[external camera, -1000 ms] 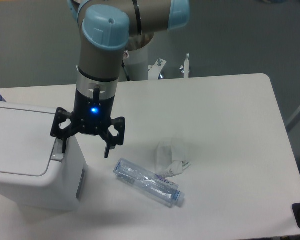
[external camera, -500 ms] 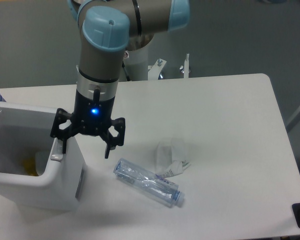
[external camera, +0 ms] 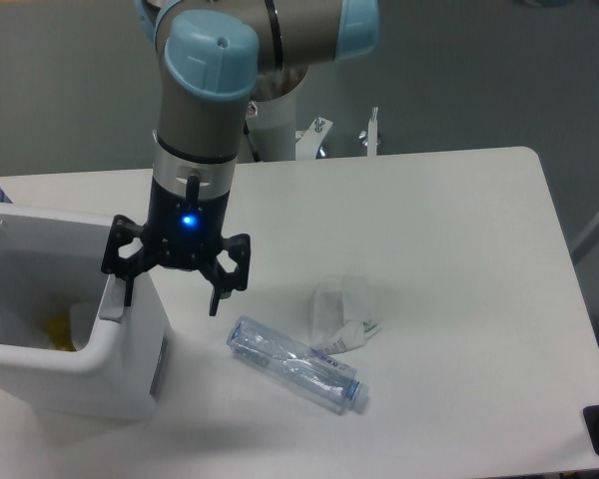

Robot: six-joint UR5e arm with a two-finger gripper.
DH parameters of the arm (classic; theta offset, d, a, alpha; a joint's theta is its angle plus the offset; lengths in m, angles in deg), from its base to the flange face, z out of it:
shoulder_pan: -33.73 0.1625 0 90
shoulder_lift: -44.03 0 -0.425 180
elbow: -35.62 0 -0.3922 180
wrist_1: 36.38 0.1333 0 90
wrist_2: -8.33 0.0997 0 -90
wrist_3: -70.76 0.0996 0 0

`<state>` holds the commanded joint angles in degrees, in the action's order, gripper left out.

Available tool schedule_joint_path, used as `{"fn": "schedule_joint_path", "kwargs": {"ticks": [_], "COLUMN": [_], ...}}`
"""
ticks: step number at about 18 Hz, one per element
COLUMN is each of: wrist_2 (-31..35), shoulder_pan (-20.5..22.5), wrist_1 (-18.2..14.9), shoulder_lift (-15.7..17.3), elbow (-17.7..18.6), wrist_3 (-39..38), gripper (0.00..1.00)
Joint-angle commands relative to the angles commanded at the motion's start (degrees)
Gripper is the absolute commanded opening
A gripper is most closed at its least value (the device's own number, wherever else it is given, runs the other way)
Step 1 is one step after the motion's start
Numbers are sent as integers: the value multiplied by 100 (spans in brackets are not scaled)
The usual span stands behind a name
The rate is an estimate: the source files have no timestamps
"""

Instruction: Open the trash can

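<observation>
- White table point(external camera: 449, 230) against a grey backdrop holds everything; the trash can point(external camera: 130, 374) sits at its front-left corner.
- Its lid point(external camera: 50, 235) has swung open toward the left, and the inside shows, with something yellow at the bottom.
- By my reading the opening is essentially done; what is left is lifting the arm clear.
- Directly over the can's right rim hangs the gripper point(external camera: 170, 297), fingers spread wide with nothing held.
- One fingertip point(external camera: 128, 296) sits at the grey tab point(external camera: 111, 309) on that rim; whether it presses the tab or only hovers just above, I cannot tell.
- The other finger hangs outside the can, over bare table.
- Right of the can lie a clear bottle point(external camera: 296, 364) and, just behind it, crumpled paper point(external camera: 341, 311), both apart from the can.
</observation>
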<state>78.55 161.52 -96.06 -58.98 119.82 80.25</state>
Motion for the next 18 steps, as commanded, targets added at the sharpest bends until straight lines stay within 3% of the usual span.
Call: {"fn": "schedule_joint_path", "kwargs": {"ticks": [4, 9, 13, 18], "wrist_2": [44, 1387, 1564, 1556], "shoulder_pan": [255, 737, 1159, 1889], "wrist_1": [9, 17, 228, 246], "shoulder_lift": [0, -17, -26, -96], "elbow": [-9, 114, 281, 369], "wrist_3": [18, 122, 614, 1817], "gripper": [100, 100, 100, 100]}}
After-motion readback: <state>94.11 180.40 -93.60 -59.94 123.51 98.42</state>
